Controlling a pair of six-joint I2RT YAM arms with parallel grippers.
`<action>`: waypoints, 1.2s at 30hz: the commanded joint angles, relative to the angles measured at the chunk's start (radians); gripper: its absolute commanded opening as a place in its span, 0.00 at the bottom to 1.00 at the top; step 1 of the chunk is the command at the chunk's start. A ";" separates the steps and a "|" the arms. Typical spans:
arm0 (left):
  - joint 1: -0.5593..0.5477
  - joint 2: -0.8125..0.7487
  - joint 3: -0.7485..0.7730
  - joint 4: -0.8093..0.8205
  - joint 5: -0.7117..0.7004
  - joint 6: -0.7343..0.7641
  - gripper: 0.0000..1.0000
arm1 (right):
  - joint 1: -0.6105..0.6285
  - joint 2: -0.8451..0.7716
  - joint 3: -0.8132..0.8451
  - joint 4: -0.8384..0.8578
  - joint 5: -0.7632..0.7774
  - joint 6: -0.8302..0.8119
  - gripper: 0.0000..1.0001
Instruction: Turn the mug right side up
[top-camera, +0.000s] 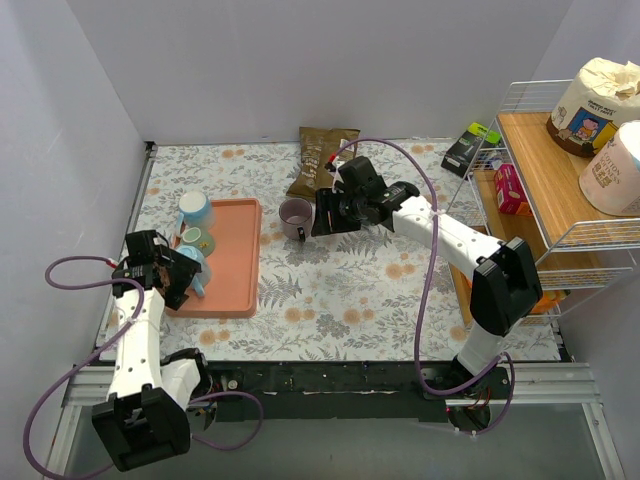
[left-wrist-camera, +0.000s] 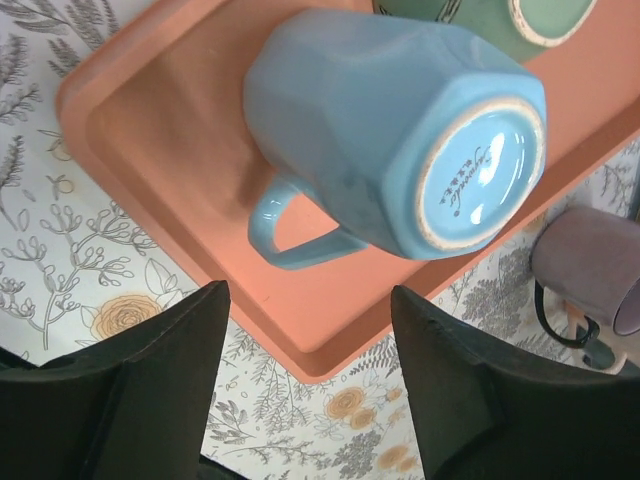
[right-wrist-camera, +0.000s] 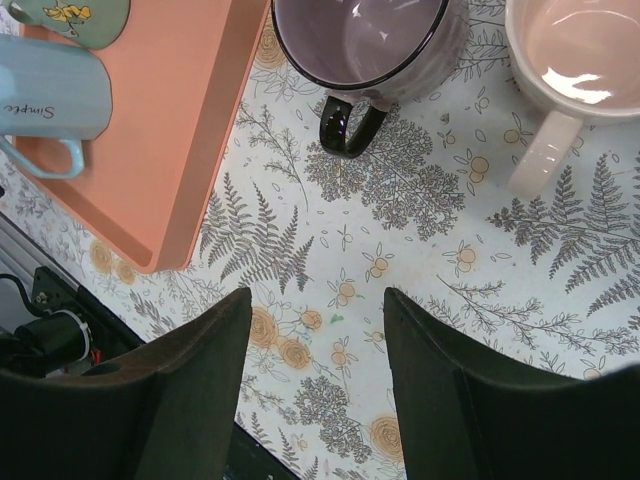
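Probably not started: gotta flip bottom-up blue mug (left-wrist-camera: 380, 120) on tray (left-wrist-camera: 150, 120) by left edge; left gripper (left-wrist-camera: 308, 325), right gripper (right-wrist-camera: 318, 320) gaping empty.

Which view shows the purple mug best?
Right wrist: the purple mug sits close at the top, mouth up, with black rim, empty inside and black handle plain. Top external shows the mug small beside the right claw. Left wrist catches only its side and handle at the right edge.
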 joint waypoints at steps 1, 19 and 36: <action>-0.007 0.041 -0.016 0.070 0.107 0.063 0.64 | -0.003 0.019 0.027 0.021 -0.036 0.004 0.63; -0.102 0.227 0.050 0.103 -0.027 0.112 0.45 | -0.014 0.027 0.031 0.032 -0.056 0.021 0.62; -0.227 0.324 0.136 0.084 -0.216 0.105 0.41 | -0.024 0.028 0.014 0.048 -0.079 0.036 0.62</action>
